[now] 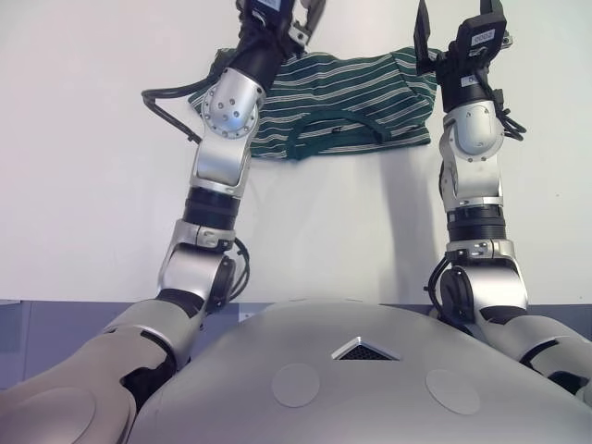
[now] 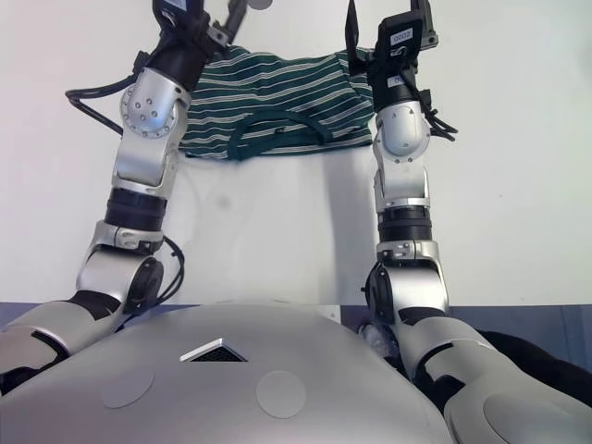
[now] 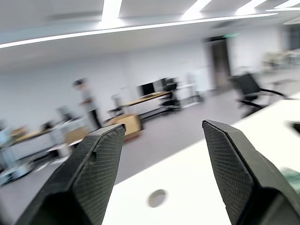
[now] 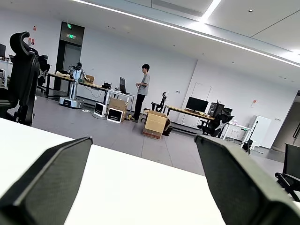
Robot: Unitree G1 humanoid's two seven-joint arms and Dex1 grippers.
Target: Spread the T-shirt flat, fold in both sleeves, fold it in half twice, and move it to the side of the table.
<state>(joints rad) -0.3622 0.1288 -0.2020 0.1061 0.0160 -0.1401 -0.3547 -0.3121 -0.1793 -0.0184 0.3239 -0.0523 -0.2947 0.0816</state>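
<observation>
Status, L to R, all positions ref. the T-shirt.

**L claw** (image 3: 162, 127)
- Pos.: at the T-shirt's far-left corner.
- Fingers (image 3: 93, 178) are spread wide w/ nothing between them.
- Its wrist view looks out across the tabletop (image 1: 92, 185) toward the room, w/ only a sliver of green cloth beside one finger. The claw is therefore aimed forward, not down at the cloth.
- No contact w/ the cloth.

**T-shirt** (image 1: 342, 92)
- Green w/ pale stripes, lying on the far part of the white tabletop between the two claws.
- Shape is a wide, short band.
- The collar (image 1: 338, 129) shows along its near edge, approx. mid-band.
- A sleeve sticks out at the L end.
- The L forearm (image 1: 222, 157) covers the near-left part, so that corner can't be checked.

**R claw** (image 4: 143, 140)
- Pos.: at the T-shirt's far-right corner.
- Fingers are spread and empty.
- Its wrist view also looks out level over the tabletop.

**Step in hand (judgement)**
- From the band shape, the sleeves look spread out and the 1st half-fold looks made.
- The 2nd half-fold is prob. the step in hand.
- The move to the side is not yet done, since the T-shirt sits between the claws.

**Next move req. (judgement)**
1. Tip the claws down onto the cloth.
2. Pinch through all layers at the corners, not just the top ply.
3. Carry the held edge over to the opposite edge and align.
4. Release, then slide the packet sideways.
</observation>
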